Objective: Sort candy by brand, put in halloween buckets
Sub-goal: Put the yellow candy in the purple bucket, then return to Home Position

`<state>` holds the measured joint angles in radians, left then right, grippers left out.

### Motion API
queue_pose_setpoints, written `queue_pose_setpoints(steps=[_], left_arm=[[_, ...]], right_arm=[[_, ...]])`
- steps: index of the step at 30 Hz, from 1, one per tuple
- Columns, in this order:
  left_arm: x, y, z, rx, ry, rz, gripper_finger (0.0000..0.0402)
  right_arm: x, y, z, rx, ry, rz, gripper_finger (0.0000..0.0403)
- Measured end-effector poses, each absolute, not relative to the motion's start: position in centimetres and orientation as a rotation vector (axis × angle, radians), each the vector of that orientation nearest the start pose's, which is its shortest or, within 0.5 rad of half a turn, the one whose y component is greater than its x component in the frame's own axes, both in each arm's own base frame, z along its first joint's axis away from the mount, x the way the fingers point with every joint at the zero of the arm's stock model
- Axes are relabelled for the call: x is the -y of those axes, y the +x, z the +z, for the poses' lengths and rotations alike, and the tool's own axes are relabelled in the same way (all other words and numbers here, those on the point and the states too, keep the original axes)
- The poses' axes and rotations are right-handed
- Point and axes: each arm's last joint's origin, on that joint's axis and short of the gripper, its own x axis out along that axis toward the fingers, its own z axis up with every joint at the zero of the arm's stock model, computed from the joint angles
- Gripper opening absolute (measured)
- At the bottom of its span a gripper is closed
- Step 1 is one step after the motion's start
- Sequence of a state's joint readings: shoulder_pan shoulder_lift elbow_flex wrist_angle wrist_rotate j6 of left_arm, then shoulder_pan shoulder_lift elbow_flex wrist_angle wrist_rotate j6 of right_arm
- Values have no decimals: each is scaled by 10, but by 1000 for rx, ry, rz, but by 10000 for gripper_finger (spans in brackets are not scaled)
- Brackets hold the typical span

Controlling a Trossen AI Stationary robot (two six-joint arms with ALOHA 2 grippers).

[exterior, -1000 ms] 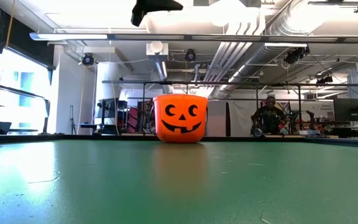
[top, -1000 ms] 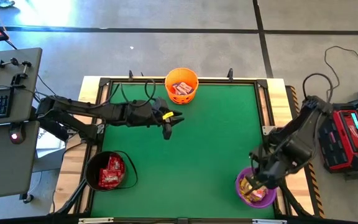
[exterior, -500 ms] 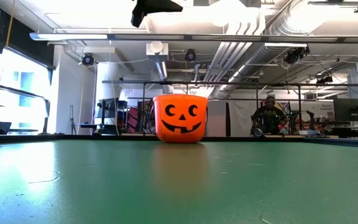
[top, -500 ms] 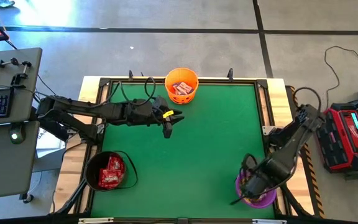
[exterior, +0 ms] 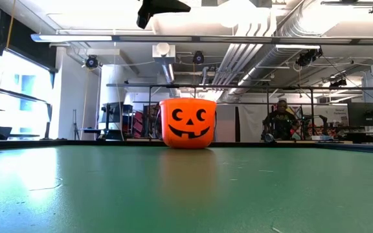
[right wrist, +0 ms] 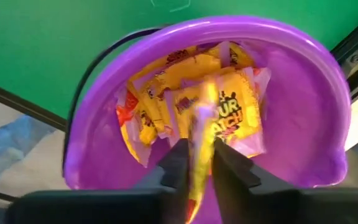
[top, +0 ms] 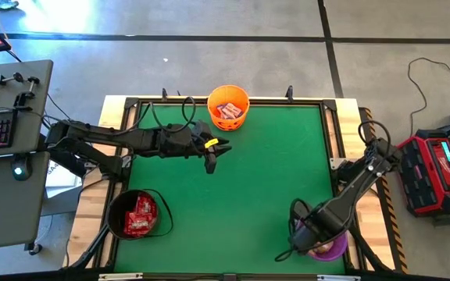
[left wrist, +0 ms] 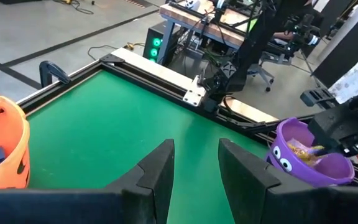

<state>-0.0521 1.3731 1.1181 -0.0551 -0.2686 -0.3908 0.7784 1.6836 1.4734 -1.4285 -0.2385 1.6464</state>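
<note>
Over purple bucket (right wrist: 303, 112): my right pincer (right wrist: 197, 163) pinching yellow candy (right wrist: 199, 134); counter (top: 233, 187) bare, sorting nearly finished.

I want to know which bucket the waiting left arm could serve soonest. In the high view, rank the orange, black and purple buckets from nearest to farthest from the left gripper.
1. Orange bucket: just beyond the left gripper, at the table's far edge.
2. Black bucket: near-left corner, holding red candy.
3. Purple bucket: near-right corner, under the right gripper.

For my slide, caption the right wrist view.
Right gripper over the purple bucket, a yellow candy packet between its fingers.
</note>
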Motion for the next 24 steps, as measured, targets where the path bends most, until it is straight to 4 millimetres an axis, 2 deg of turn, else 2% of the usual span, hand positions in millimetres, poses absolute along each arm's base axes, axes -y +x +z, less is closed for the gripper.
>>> queue_pose_setpoints(steps=[4,7,11,15,18,21,24], left_arm=[[9,311,329,-260,-344,270,115],[9,310,331,-257,-396,247,115],[8,303,339,-239,-385,225,115],[5,295,348,-213,-322,218,115],[1,288,356,-187,-291,223,115],[-3,281,360,-192,-277,223,115],[-6,274,363,-210,-279,196,115]], right_arm=[[-212,206,277,-1714,717,-684,110],[-213,205,285,-1734,726,-667,153],[-213,206,305,-1715,733,-631,176],[-212,206,330,-1709,769,-590,170],[-211,209,346,-1663,802,-536,150],[-205,215,356,-1585,805,-517,114],[-195,226,359,-1451,739,-509,58]])
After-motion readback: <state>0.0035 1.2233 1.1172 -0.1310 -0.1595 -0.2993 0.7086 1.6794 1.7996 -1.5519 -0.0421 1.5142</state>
